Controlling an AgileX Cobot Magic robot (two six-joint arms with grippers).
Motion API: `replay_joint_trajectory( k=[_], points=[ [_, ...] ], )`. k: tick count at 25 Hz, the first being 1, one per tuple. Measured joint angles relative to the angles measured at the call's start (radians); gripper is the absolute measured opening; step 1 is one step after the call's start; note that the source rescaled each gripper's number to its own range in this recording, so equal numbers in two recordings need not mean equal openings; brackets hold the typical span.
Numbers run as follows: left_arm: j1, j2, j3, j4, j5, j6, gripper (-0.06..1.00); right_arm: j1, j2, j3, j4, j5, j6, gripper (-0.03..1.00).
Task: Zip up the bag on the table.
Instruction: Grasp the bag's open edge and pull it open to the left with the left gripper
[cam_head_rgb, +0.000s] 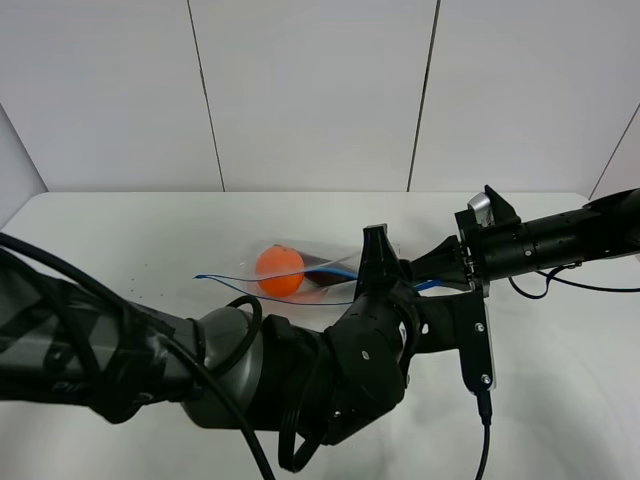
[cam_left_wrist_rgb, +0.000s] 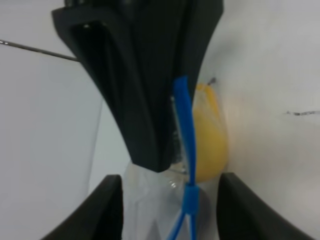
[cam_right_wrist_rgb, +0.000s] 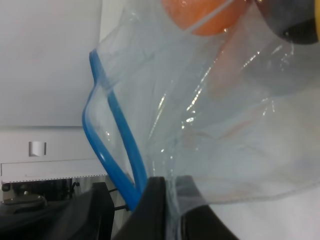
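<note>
Okay, middle of the exterior shot — the bag (cam_head_rgb: 315, 258) lies on the white table (cam_head_rgb: 120, 240), clear and crinkly, its thin blue zipper strip (cam_left_wrist_rgb: 185, 130) running along the lower edge from left of centre toward the right. Inside, the orange (cam_head_rgb: 279, 270) sits bright and round at the left end, with the dark eggplant (cam_right_wrist_rgb: 295, 22) just beside it. The yellow pear (cam_left_wrist_rgb: 212, 135) is hidden behind the arms in the high view but glows through the plastic at right-centre of the left wrist picture. Now the right gripper (cam_right_wrist_rgb: 167, 197), bottom centre of its own frame, is clamped tight on the end of the bag, plastic bunched between its fingers. From that pinch the strip runs toward the upper left as two separate blue lines, so the mouth is unzipped there. Over to the left gripper (cam_left_wrist_rgb: 171, 192) — its fingers stand wide apart at the lower left and lower right of its frame, gripping nothing, with the bag and the blue strip passing between them. That strip is a single line at mid-frame and forks in two near the bottom edge. Above it, dark fingers pinching the plastic beside the strip fill the top middle.
</note>
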Motion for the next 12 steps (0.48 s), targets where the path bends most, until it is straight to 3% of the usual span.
replay_joint_trajectory(
  k=[6,12],
  points=[
    [0.000,0.000,0.000,0.000,-0.012,0.006,0.30,0.000,0.000,0.000,-0.001,0.000,0.000,0.00],
    [0.000,0.000,0.000,0.000,-0.018,0.007,0.28,0.000,0.000,0.000,-0.001,0.000,0.000,0.00]
  ],
)
